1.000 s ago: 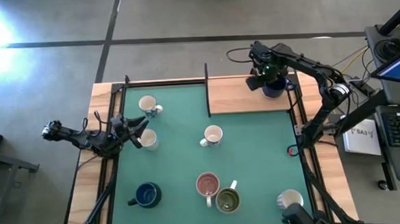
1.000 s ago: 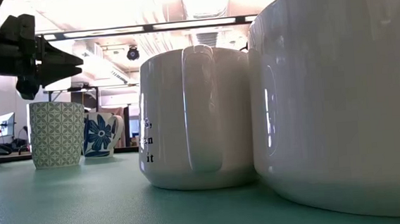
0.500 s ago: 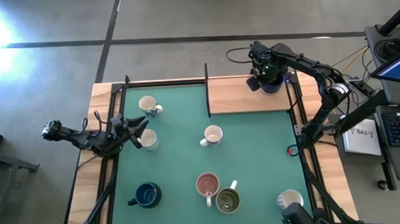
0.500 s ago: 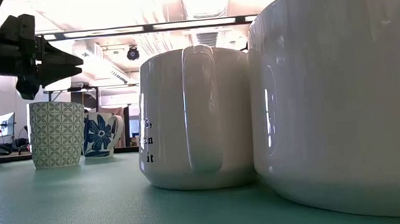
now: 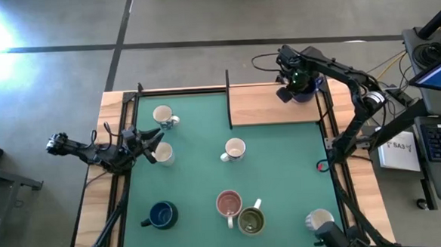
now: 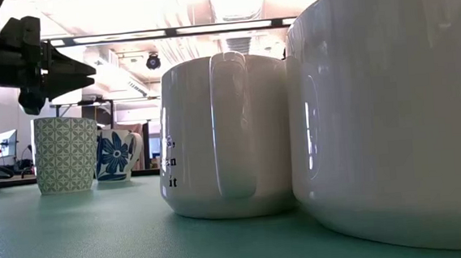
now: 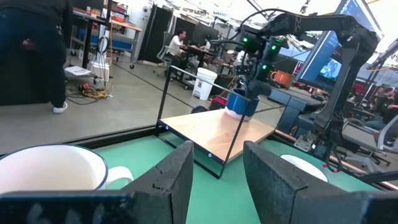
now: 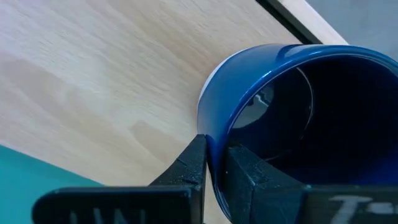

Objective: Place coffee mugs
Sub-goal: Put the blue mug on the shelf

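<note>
Meanwhile right tool (image 8: 214, 163) pinches blue mug (image 8: 298, 118) rim over wooden shelf (image 5: 261, 104); left tool (image 5: 152, 142) open.

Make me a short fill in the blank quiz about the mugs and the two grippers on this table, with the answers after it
1. The right gripper pinches the rim of a ____ mug.
2. That mug is over the ____ board, not the green mat.
3. The left gripper, waiting at the mat's left edge, has its fingers ____.
4. The olive-green mug sits beside the ____ mug.

Missing words: blue; wooden; open; pink
</note>
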Motion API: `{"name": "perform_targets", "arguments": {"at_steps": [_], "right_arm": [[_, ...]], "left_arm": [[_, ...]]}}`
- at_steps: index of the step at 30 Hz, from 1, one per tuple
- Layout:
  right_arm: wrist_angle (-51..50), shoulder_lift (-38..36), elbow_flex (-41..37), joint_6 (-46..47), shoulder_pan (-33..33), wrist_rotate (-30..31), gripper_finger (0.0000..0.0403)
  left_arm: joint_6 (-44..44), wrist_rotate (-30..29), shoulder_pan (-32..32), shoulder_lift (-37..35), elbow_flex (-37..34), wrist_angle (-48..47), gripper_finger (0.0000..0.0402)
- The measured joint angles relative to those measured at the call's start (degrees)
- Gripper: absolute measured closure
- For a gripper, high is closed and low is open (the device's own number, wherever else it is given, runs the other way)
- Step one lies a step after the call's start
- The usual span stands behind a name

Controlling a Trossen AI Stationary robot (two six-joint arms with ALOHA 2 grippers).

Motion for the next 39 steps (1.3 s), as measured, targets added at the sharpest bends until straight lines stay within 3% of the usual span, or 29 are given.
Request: {"name": "perform_targets", "arguments": {"at_steps": [15, 39], "right_arm": [[5.5, 0.0, -0.1, 0.4, -2.1, -0.1, 0.0378], [2.8, 0.0, 0.0, 0.8, -2.1, -1.6, 0.0372]], "left_arm": [[0.0, 0.0, 0.0, 0.0, 0.0, 0.0, 0.0278], [0.0, 0.0, 0.0, 0.0, 0.0, 0.0, 0.0278]]}}
